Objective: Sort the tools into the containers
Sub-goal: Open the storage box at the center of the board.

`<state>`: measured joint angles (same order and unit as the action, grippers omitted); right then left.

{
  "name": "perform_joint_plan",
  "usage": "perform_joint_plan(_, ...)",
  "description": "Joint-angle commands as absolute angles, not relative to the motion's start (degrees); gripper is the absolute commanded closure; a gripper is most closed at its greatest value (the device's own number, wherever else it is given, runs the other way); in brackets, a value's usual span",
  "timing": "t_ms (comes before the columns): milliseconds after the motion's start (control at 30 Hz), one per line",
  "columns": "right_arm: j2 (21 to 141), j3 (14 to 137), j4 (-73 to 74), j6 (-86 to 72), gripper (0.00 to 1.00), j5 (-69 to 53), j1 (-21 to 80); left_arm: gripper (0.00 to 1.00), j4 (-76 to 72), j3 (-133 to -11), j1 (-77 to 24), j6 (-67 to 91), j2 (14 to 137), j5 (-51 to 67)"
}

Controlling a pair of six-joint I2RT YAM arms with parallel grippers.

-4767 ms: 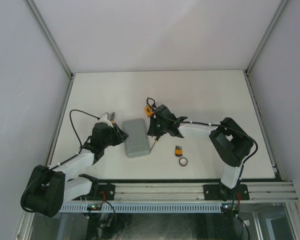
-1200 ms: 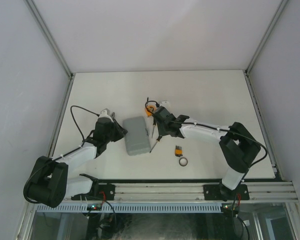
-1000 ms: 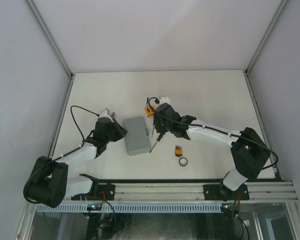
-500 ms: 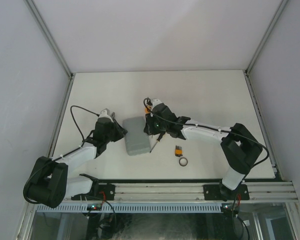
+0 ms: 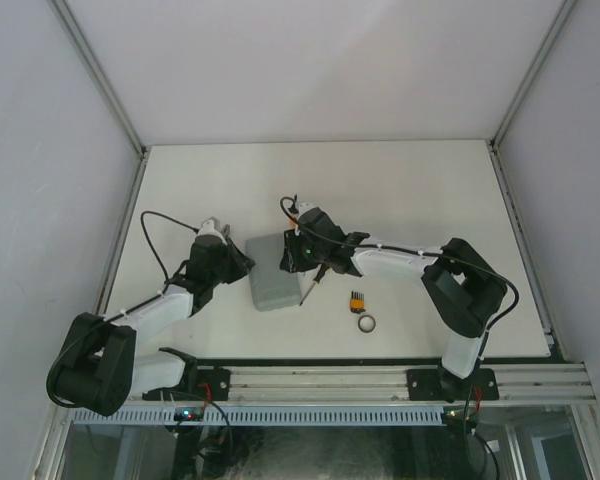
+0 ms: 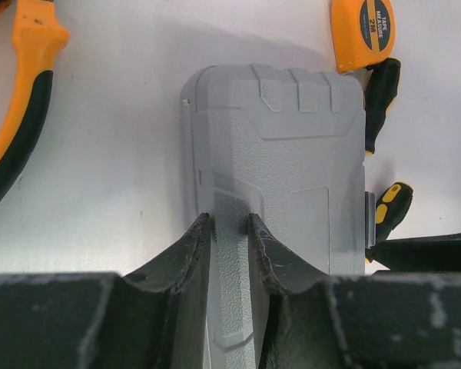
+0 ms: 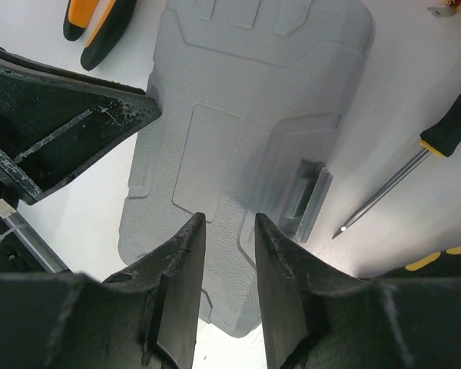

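Closed at centre frame on the table [image 5: 420,190], grey case [image 5: 266,280], rigid, textured-shelled and probably light, likely best taken by the latch [image 7: 307,201] on its frame-right edge, left fingers [image 6: 190,250] and right fingers [image 7: 180,265] narrowly parted over it, holding nothing.

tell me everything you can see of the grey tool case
The grey case is textured plastic with rounded corners, moulded ribs at one end and a latch on one long side. It lies flat on the table, shut. The left gripper and right gripper are poised over its lid; contact is unclear.
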<state>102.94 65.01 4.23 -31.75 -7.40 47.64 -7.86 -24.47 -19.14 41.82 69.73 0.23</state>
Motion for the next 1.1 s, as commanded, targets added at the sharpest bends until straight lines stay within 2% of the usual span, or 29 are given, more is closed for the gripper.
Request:
perform_joint_plan(0, 103.18, 67.12, 2.63, -32.62, 0.68, -6.08, 47.37, 0.72, 1.29, -22.75, -18.66, 38.76, 71.10, -1.26)
perform_joint_plan(900, 105.56, 67.00, 4.87, -32.98, 0.61, -2.69, 45.88, 0.72, 1.41, -22.98, -18.69, 38.76, 71.55, -1.10)
perform_joint_plan(1067, 104.53, 64.12, 1.63, -35.32, 0.59, -4.00, 44.93, 0.72, 1.41, -23.03, -18.70, 38.76, 71.63, -1.10)
